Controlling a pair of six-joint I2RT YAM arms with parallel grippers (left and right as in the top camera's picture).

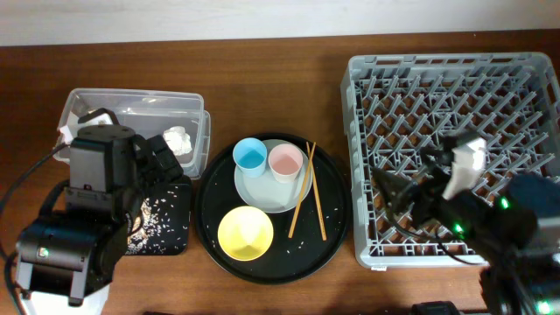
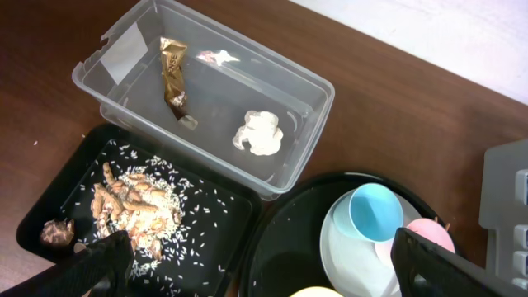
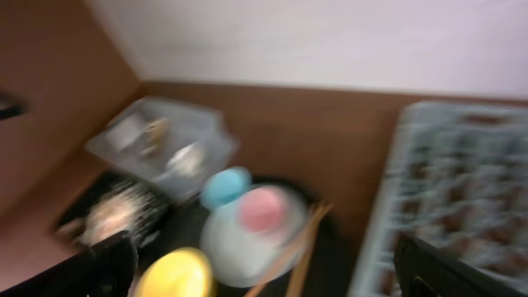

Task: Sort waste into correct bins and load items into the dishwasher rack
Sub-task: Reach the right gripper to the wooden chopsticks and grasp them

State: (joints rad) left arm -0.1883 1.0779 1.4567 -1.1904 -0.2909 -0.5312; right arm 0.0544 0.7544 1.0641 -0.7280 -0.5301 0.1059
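Observation:
The clear tub (image 2: 307, 124) holds the tissue wad (image 2: 259, 132) and the brown-gold wrapper (image 2: 173, 81). Tan scraps with rice crumbs (image 2: 132, 206) lie on the flat black tray (image 2: 49, 206). My left gripper (image 2: 264, 264) hangs open and empty above the seam between that tray and the round tray. A blue cup (image 1: 250, 156) and a pink cup (image 1: 285, 161) stand on the pale plate (image 1: 262, 188), beside a yellow bowl (image 1: 245, 233) and two chopsticks (image 1: 306, 194). My right gripper (image 3: 264, 264) is open and empty, at the left edge of the grey rack (image 1: 455, 79); its view is blurred.
The large round black tray (image 1: 328, 227) carries the dishes between the bins and the rack, with a few rice grains on it. Both arms' bodies fill the front corners of the table. A small brown lump (image 2: 56, 233) sits at the flat tray's near corner.

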